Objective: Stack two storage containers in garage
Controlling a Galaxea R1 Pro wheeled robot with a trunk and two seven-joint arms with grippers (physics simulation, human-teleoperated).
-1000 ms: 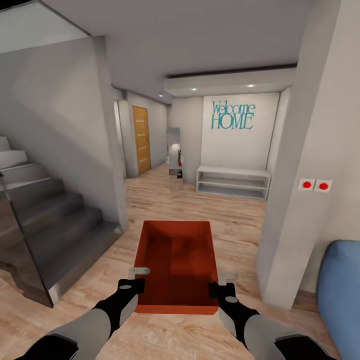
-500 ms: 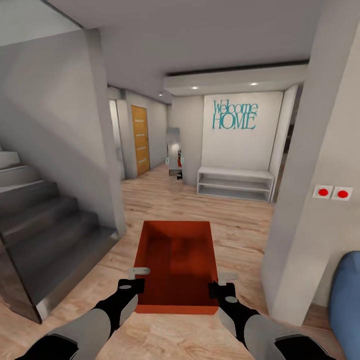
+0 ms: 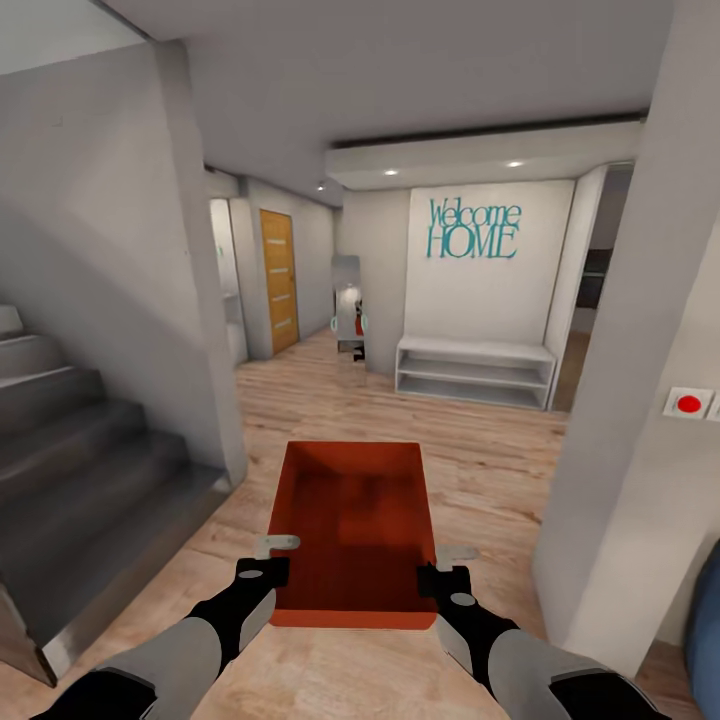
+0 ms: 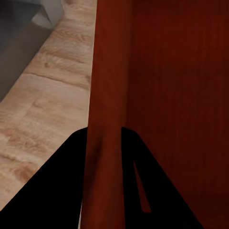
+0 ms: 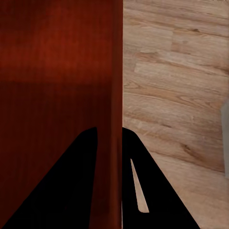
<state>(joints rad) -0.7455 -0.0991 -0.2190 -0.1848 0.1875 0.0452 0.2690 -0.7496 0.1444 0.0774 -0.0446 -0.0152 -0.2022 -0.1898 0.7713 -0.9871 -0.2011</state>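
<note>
With the left tool (image 3: 277,556) and right tool (image 3: 445,563) each clenched on a side wall of 1 storage container (image 3: 350,520), the view has crept forward beside the staircase (image 3: 80,480), suggesting transit toward the garage.

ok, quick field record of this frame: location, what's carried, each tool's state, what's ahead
location: hallway with wood-plank floor, staircase at the robot's left
carried: one orange-red storage container, lidless, held off the floor
left tool: shut on the container's left wall
right tool: shut on the container's right wall
ahead: white bench shelf under "Welcome HOME" lettering, honey-brown door further left
garage: not reached
</note>
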